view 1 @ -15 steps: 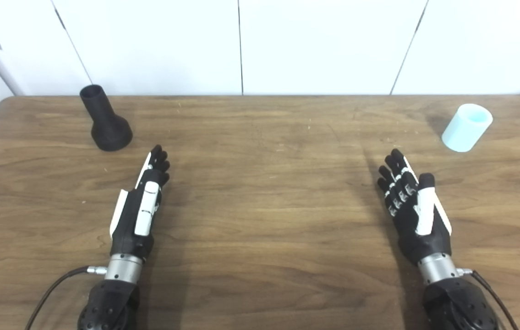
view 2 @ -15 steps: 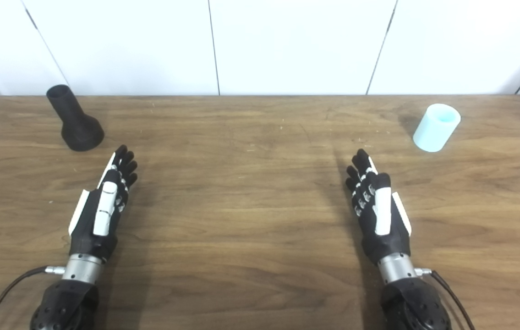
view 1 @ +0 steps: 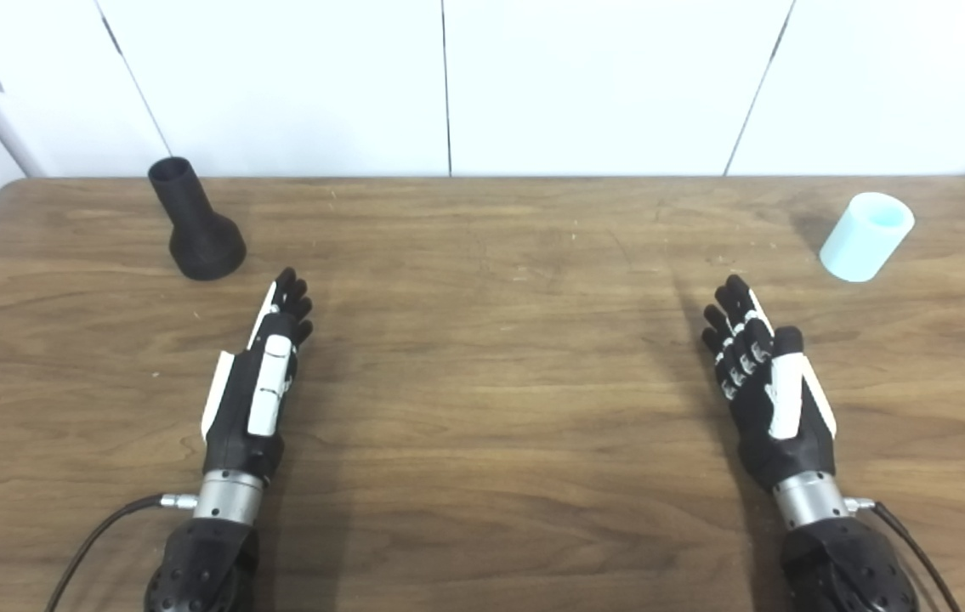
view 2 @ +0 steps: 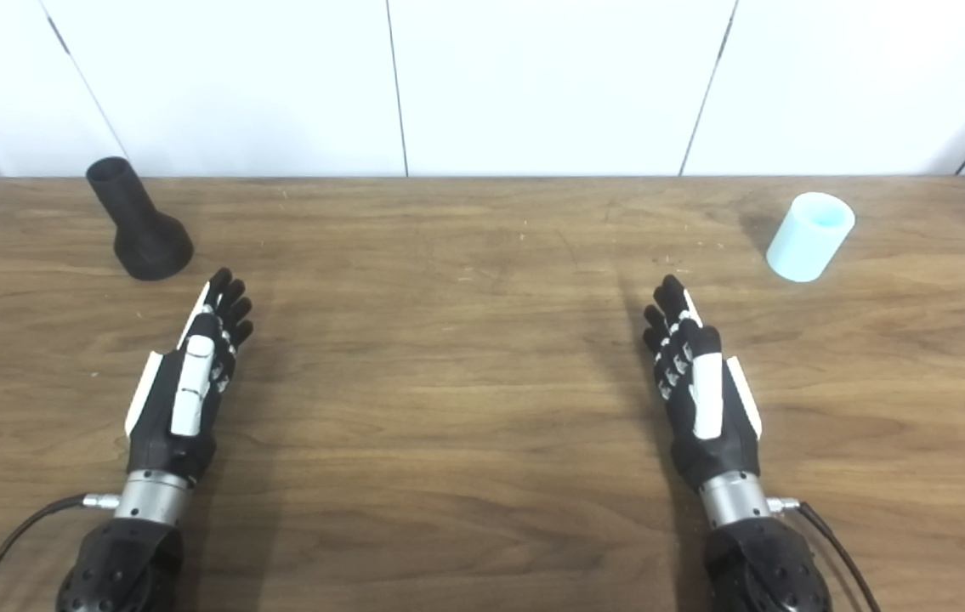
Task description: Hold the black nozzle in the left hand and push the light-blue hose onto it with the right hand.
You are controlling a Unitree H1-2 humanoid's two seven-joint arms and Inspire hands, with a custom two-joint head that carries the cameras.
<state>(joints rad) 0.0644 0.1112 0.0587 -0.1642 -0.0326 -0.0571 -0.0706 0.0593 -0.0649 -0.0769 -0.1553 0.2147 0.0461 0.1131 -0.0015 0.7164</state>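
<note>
The black nozzle [view 1: 195,223] stands upright at the table's far left, wide base down and narrow mouth up. A short light-blue hose piece [view 1: 865,236] stands at the far right. My left hand [view 1: 262,377] hovers over the table just in front and to the right of the nozzle, open, fingers straight and empty. My right hand [view 1: 762,382] is open too, fingers stretched forward, some way in front and to the left of the hose. Neither hand touches anything.
The wooden table [view 1: 491,357] ends at a white panelled wall [view 1: 448,85] at the back. Both cables run off the bottom edge beside my forearms.
My left hand has stayed in place. My right hand has shifted only a trace. Nozzle and hose have not moved.
</note>
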